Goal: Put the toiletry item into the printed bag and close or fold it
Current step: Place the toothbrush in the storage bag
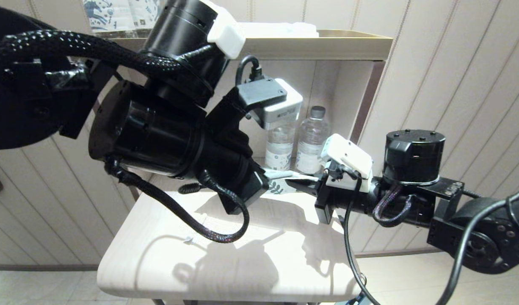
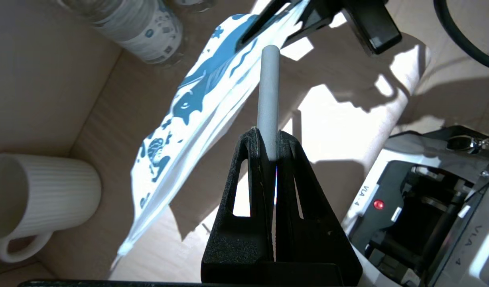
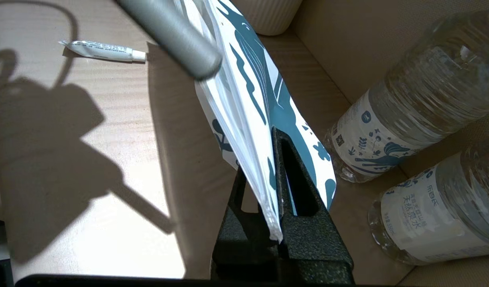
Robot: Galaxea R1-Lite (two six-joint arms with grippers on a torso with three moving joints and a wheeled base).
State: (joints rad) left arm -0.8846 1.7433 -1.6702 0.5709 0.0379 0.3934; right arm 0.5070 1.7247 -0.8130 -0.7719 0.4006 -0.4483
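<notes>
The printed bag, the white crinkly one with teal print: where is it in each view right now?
Head view: white crinkly teal-printed pouch shows as a sliver between the two grippers, mid-frame.
Left wrist view: it hangs beside the slim grey toothbrush handle.
Right wrist view: pinched in the right gripper.
Shared landmark: the clear labelled water bottles.
</notes>
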